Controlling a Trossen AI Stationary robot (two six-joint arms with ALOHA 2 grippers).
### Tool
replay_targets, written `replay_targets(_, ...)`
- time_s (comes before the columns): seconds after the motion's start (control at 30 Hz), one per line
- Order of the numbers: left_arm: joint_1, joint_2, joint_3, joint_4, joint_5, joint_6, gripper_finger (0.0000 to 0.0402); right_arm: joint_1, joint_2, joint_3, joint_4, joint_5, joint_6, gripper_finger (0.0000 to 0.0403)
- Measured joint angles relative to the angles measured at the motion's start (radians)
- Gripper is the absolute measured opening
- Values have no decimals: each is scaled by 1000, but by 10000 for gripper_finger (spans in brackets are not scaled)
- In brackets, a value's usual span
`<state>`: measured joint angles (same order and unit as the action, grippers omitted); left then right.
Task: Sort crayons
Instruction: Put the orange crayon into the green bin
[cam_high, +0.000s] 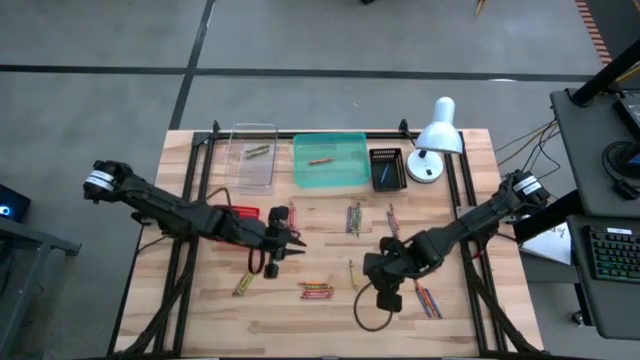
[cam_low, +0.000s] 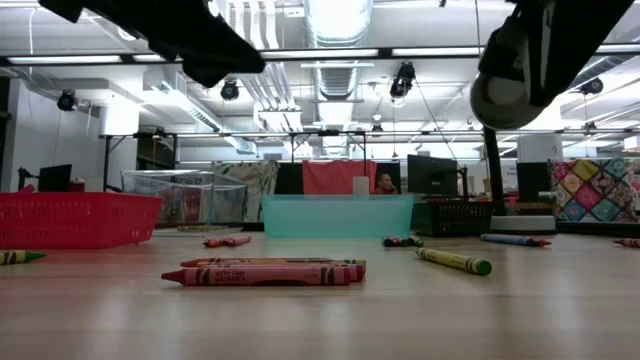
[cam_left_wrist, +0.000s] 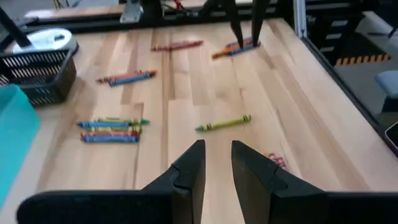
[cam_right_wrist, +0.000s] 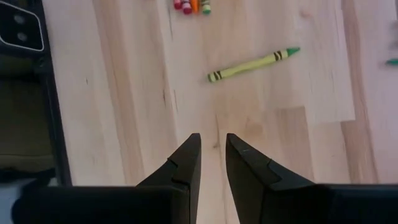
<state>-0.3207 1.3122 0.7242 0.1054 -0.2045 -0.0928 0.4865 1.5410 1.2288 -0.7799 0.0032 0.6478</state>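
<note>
We read both claws as empty, fingers slightly apart with bare wood showing in the gap. The left gripper (cam_left_wrist: 216, 163) hangs over the table's middle-left; the right gripper (cam_right_wrist: 211, 158) over the middle-right.

Closest ahead of the right claw lies a yellow-green crayon (cam_right_wrist: 254, 64), well clear of its tips; the same stick sits between the two claws. Just beyond it we see the ends of the red and orange cluster (cam_high: 316, 291), which lies between the claws, on the near side of the table. Beside the right claw, a mixed pile (cam_high: 428, 299) nearly touches the arm. Near the left claw, on its outer side, a yellow-green pair (cam_high: 243, 284).

Farther out from both claws: a blue and orange group (cam_high: 354, 218), more by the black basket (cam_high: 387, 167).

Farthest, the teal tray (cam_high: 330, 161) holds one orange crayon (cam_high: 320, 160); the clear tray (cam_high: 252, 157) holds two greenish ones (cam_high: 257, 152). The red mesh basket (cam_low: 75, 219) is largely hidden under the left arm.

Our judgement: sorting is barely begun, and most crayons remain loose on the table.
</note>
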Motion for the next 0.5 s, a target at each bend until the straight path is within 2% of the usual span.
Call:
replay_targets(0.2,-72,93,-1,24,-88,-51,61,61,0,-22,102,94,-38,63)
replay_targets(0.33,-96,157,-1,42,-93,-61,61,79,0,-54,200,163,-74,63)
replay_targets(0.5,-98,222,-1,90,-69,-102,61,78,0,-120,352,184,-126,63)
